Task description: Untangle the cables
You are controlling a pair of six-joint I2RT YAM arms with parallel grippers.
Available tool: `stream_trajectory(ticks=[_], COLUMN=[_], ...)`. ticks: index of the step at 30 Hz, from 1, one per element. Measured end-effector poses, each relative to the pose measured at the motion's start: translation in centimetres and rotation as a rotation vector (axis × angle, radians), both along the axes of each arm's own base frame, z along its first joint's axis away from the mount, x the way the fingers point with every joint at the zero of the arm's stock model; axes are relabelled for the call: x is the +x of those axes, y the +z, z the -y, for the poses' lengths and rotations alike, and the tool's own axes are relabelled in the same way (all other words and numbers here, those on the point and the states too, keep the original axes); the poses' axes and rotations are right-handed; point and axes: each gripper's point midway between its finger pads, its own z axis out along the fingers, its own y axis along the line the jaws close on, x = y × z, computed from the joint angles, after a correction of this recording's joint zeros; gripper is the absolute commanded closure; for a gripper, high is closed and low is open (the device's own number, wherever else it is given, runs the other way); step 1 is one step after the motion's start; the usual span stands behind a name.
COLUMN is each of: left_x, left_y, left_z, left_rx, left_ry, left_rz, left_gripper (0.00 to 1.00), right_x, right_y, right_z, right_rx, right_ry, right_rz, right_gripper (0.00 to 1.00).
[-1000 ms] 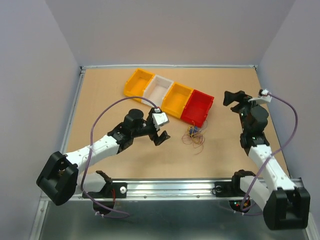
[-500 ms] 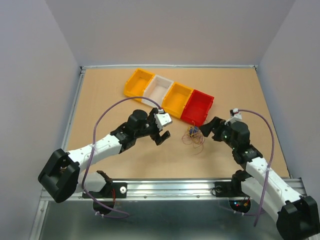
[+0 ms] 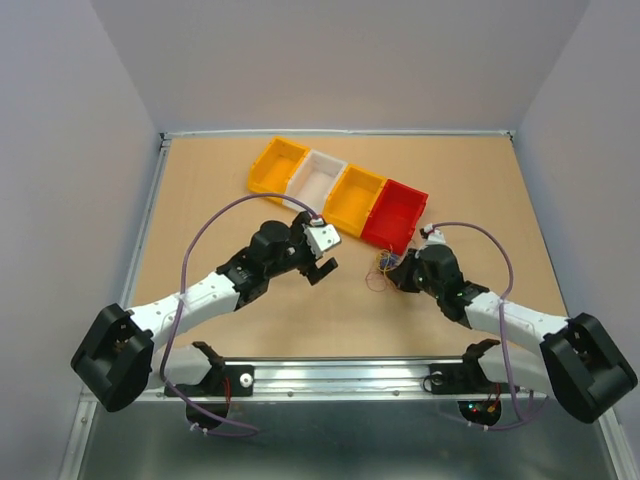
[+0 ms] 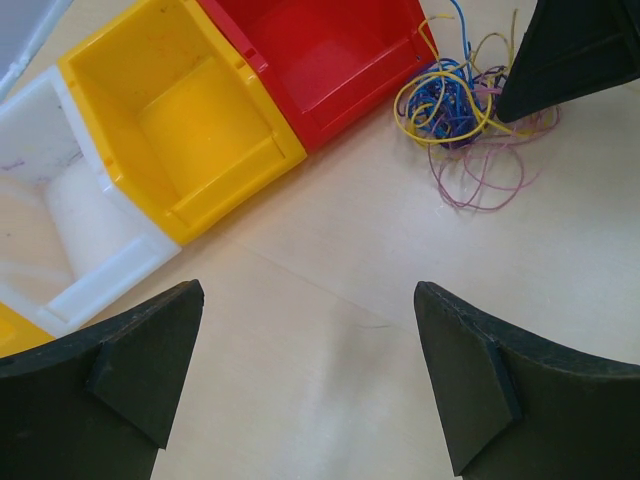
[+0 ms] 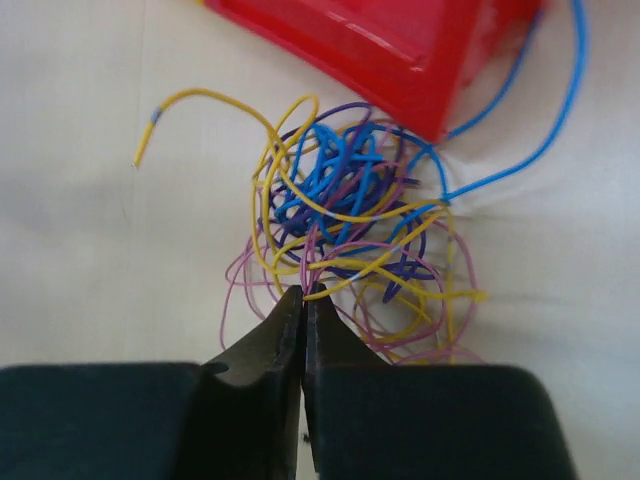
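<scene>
The cables (image 3: 385,268) are a small tangle of thin yellow, blue, purple and pink wires on the table, just in front of the red bin (image 3: 396,214). My right gripper (image 3: 398,274) is low at the bunch's right side. In the right wrist view the cables (image 5: 350,210) lie straight ahead, and the right gripper (image 5: 304,292) is shut, its tips pinching a yellow and a pink strand at the near edge. My left gripper (image 3: 322,268) hovers open to the left of the bunch; in its view the left gripper (image 4: 308,300) holds nothing, and the cables (image 4: 460,110) lie at upper right.
A diagonal row of bins stands behind the cables: a yellow bin (image 3: 278,164), a white bin (image 3: 320,178), a second yellow bin (image 3: 360,198), then the red one. A blue wire runs up along the red bin's (image 5: 380,50) corner. Table edges run along both sides.
My right arm swung down from the far right to the cable bunch and its jaws closed on the strands. The left gripper shifted slightly and stayed open.
</scene>
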Motion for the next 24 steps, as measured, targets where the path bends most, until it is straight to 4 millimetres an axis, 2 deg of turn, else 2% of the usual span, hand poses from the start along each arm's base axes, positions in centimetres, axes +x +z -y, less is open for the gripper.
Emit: stream_trajectory(ticks=[4,7,11,16,18,20,24], left_x=[0.1,0.5,1.7,3.5,3.9,3.7,1.9], left_y=[-0.2,-0.1,0.5,0.9,0.7,0.5,-0.1], left_z=[-0.4,-0.9,-1.8,-4.1,-5.0,-5.2,-4.7], left_rx=[0.005,-0.003,-0.024,-0.057,-0.065,-0.067,-0.045], left_ry=[0.011,0.020,0.049,0.083,0.078,0.054,-0.068], left_rz=[0.019,0.023,0.038,0.030,0.008,-0.015,-0.057], left_gripper=[0.01,0.01,0.01,0.01,0.01,0.01,0.01], right_x=[-1.4,-3.7,-5.9,-6.0,-5.9,-5.8,-5.5], right_y=[-0.5,-0.7,-0.3,0.1,0.4,0.7,0.9], right_z=[-4.0,-9.3,-14.6,-15.0,-14.9,-14.9,-14.9], right_rx=[-0.011,-0.063,-0.082,-0.086,-0.081,-0.078,-0.079], right_ry=[0.182,0.402,0.596,0.624,0.623,0.622,0.614], right_rz=[0.014,0.024,0.061,0.102,0.116,0.127,0.147], right_gripper=[0.99,0.99,0.92,0.91,0.82,0.82,0.42])
